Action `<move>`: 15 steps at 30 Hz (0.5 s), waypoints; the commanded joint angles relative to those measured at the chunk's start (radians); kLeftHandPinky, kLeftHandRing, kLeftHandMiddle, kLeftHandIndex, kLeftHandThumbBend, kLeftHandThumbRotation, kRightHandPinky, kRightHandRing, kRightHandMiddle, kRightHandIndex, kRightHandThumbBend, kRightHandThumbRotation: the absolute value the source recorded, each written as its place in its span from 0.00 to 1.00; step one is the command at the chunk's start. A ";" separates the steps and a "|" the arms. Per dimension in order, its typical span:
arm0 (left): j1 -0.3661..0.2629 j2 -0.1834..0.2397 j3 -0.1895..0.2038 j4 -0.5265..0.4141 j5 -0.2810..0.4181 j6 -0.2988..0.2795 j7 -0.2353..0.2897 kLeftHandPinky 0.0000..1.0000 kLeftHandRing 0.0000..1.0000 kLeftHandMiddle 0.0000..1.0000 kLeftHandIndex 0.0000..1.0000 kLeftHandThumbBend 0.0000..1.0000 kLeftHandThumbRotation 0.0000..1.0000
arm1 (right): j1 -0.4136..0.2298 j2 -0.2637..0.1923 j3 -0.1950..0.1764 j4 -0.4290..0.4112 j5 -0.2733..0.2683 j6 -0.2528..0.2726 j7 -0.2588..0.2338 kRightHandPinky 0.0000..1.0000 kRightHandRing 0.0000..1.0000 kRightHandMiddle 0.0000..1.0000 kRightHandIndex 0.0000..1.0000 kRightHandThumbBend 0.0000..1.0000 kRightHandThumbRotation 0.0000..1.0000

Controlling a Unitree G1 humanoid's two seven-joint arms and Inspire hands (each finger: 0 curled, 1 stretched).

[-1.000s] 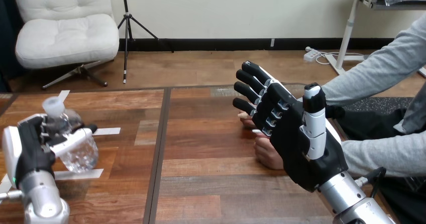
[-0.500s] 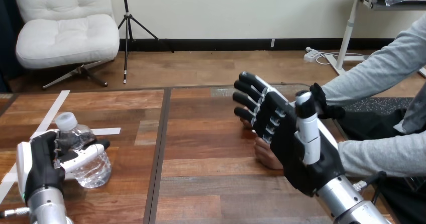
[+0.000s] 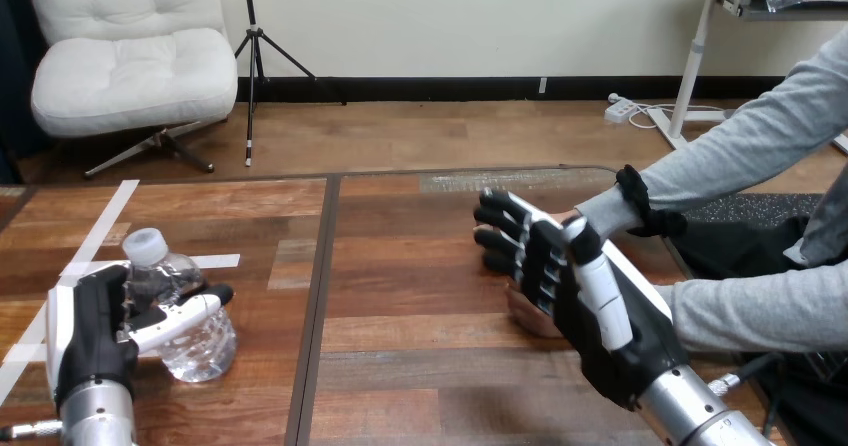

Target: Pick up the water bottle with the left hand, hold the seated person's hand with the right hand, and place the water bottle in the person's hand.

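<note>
Left hand [image 3: 92,334] curls round the clear water bottle [image 3: 196,338] at the table's [image 3: 400,266] near left, gripped for carrying; right hand [image 3: 575,291], fingers straight, lowers toward the person's hand [image 3: 527,314], likely to steady it.

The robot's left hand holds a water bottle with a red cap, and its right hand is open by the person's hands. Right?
Not quite: the head view shows the cap is white, not red. The left hand does hold the water bottle, and the right hand is open by the person's hands.
</note>
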 commanded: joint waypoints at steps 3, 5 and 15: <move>-0.068 0.010 -0.025 -0.352 0.005 -0.016 -0.050 0.29 0.35 0.41 0.42 0.76 0.00 | -0.257 -0.082 -0.051 0.156 -0.113 -0.205 -0.044 0.92 0.93 0.93 0.92 0.87 1.00; -0.063 0.006 -0.024 -0.365 0.006 -0.010 -0.055 0.29 0.35 0.41 0.42 0.76 0.00 | -0.273 -0.102 -0.050 0.177 -0.139 -0.226 -0.052 0.91 0.93 0.93 0.92 0.90 1.00; -0.049 -0.004 -0.021 -0.406 0.007 0.000 -0.077 0.29 0.34 0.40 0.42 0.77 0.00 | -0.367 -0.176 -0.052 0.368 -0.203 -0.376 -0.066 0.88 0.91 0.91 0.90 0.89 1.00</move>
